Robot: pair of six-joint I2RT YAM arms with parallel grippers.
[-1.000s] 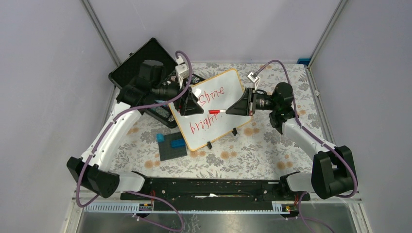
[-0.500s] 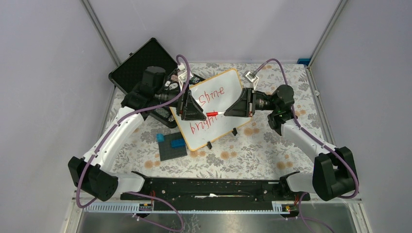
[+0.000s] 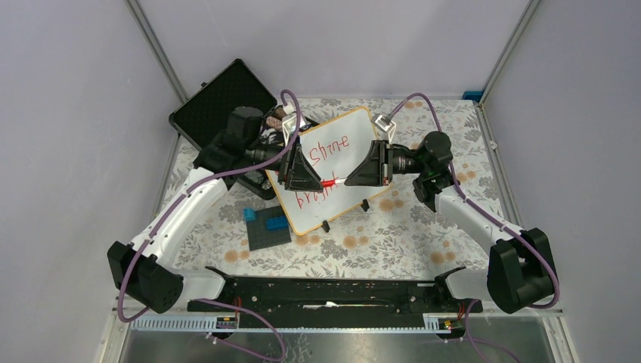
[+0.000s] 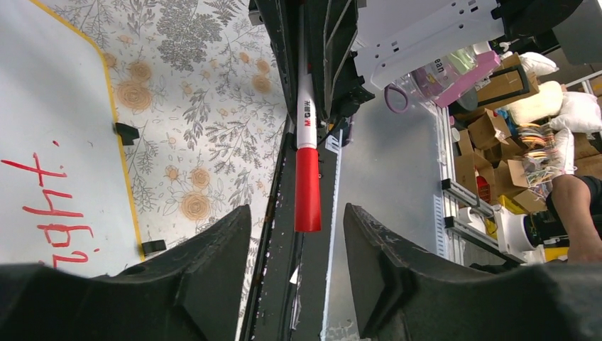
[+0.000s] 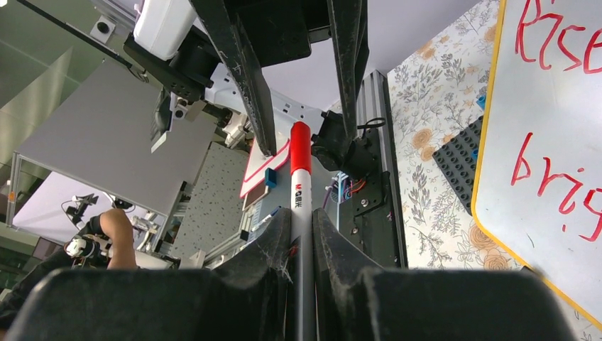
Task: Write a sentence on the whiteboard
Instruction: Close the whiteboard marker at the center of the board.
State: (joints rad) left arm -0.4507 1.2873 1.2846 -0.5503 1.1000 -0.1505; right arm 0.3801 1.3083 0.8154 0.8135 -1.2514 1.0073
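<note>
Sentence looks finished on whiteboard, frame centre; right end effector pinches marker, left end effector spread astride red cap. Next, likely: you clamp cap squarely

A grey plate with blue blocks lies near a black case.

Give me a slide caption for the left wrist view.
Open left pincer flanks the red-capped marker that the right pincer holds, whiteboard at left.
</note>
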